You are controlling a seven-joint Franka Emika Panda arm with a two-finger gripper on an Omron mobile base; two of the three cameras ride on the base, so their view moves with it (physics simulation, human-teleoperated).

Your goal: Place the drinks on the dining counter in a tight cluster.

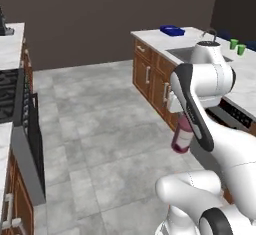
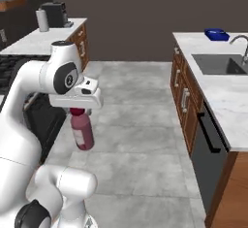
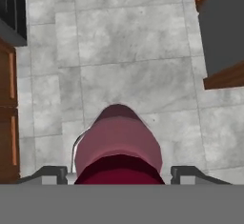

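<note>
One large white marble-topped dining counter with a wooden base (image 2: 220, 103) is taken as the landmark; an inset dark sink (image 2: 217, 64) with a curved faucet (image 2: 240, 42) is set into its top. The grey tiled floor (image 1: 100, 129) is spread beside it, with a dark stove range (image 1: 17, 114) well apart across the aisle. The white arm's two-finger gripper (image 2: 80, 109) is seen over the floor, off the counter's drawer side and apart from it. The jaws are clamped on the neck of a stout dark-red labelled juice bottle (image 2: 83, 132), which is hung upright below the hand, long axis vertical, clear of the floor. In the hand view the bottle (image 3: 117, 144) is seen end-on between the finger tips (image 3: 53, 173).

Key relation, judged: the counter top lies to the side of the held bottle and above its base, so a lift and a carry sideways toward the marble would be called for before release.

Containers: the sink basin appears to hold nothing. A small flat blue object (image 2: 216, 34) is lying on the counter beyond the sink, away from the gripper. Two small green cups (image 1: 237, 46) are standing on the counter past the faucet; contents cannot be told. No other drinks can be made out on the counter, so the cluster is judged not yet formed.
</note>
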